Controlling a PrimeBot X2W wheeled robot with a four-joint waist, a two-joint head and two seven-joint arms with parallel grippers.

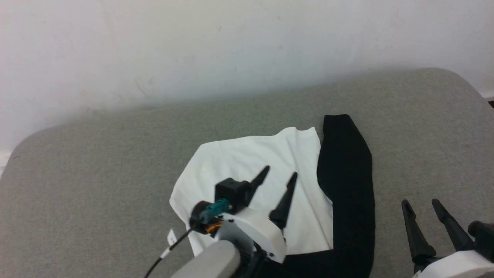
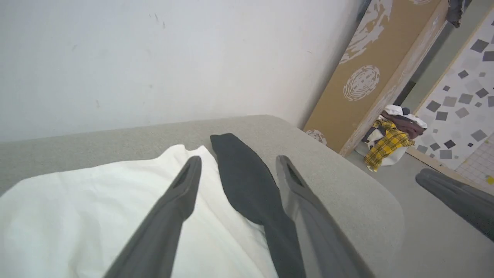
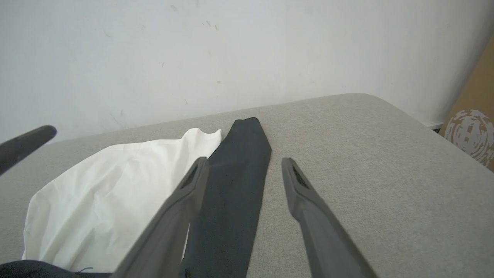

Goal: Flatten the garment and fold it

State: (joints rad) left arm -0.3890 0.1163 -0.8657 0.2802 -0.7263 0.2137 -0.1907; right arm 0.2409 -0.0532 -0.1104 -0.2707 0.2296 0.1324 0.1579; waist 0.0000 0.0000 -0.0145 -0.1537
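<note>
The garment is spread on the grey desk, with a black sleeve at 3 o'clock of its white body. The left gripper is seen open above it, and the right gripper is seen open at 4 o'clock.

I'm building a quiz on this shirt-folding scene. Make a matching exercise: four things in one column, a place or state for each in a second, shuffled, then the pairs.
1. left gripper with two long dark fingers
2. right gripper with two long dark fingers
3. garment's long black fabric sleeve
4. pile of clothes with yellow plaid cloth

a. on the floor beside a tan patterned board
b. open, right of the garment, above the grey padded surface
c. open, above the garment's soft white body
d. lying along the white body's right edge

Pairs: 1-c, 2-b, 3-d, 4-a
</note>
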